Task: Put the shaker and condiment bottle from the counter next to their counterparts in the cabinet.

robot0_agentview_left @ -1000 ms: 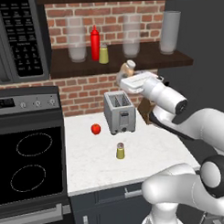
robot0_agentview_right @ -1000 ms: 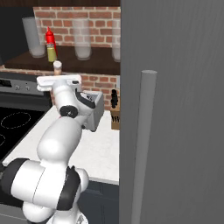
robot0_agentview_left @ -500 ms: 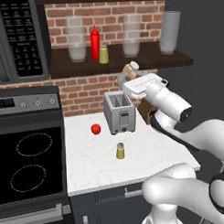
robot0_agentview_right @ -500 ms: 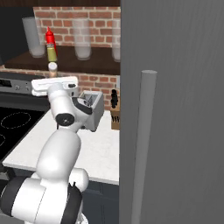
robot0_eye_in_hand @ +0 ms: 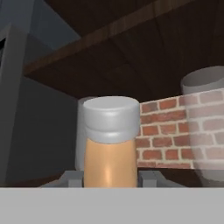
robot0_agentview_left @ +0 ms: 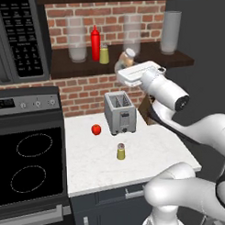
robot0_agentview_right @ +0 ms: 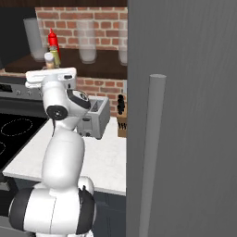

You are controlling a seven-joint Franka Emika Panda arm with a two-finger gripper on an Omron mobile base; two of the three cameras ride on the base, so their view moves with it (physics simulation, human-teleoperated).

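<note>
The bottle sits clamped in my gripper (white cap up), level with the cabinet; the shaker stands on the counter.

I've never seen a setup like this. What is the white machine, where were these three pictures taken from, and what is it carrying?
The white machine is a robot arm in a computer-drawn kitchen. Two pictures come from cameras behind it, one on each side; the third comes from a camera on its hand. Its gripper is shut on a tan condiment bottle with a pale cap, lifted to the height of the wooden cabinet shelf, where a red bottle, a small shaker beside it and clear jars stand. On the counter below sit a toaster, a tomato and a yellow shaker.
</note>
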